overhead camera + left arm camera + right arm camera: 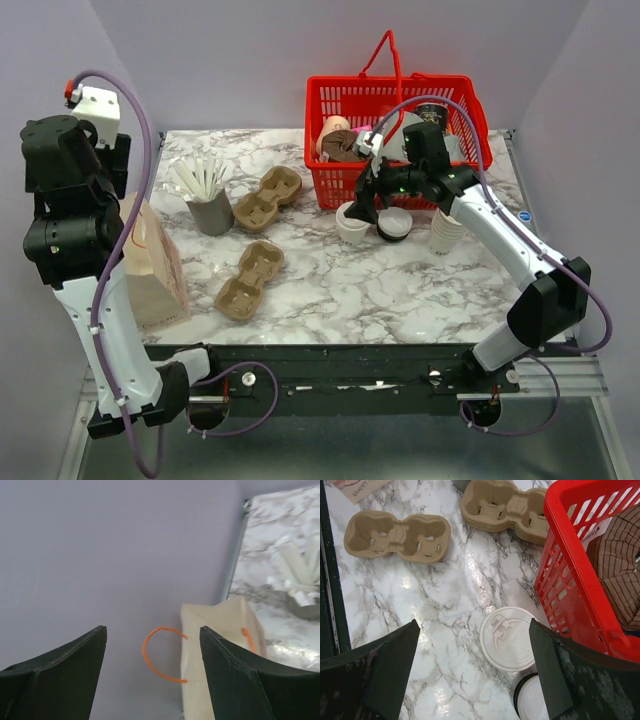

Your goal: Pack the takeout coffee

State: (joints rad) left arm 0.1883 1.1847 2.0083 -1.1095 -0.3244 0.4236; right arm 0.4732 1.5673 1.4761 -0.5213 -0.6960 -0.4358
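We poised our right gripper (474, 630), jaws wide and empty, over the takeout coffee (507, 637) beside the red basket (570, 580), likely to grasp it; our left gripper (152, 630) gaped empty near the paper bag (220, 645).

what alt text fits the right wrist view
The right gripper, fingers open, hangs over a lidded white coffee cup on the marble table, beside a red basket. Two cardboard cup carriers lie farther off.

I see bare table (445, 615) left of lidded cup (507, 637): free approach there. Red basket (570, 575) blocks far side; lid stack (532, 702) just beside cup, right.
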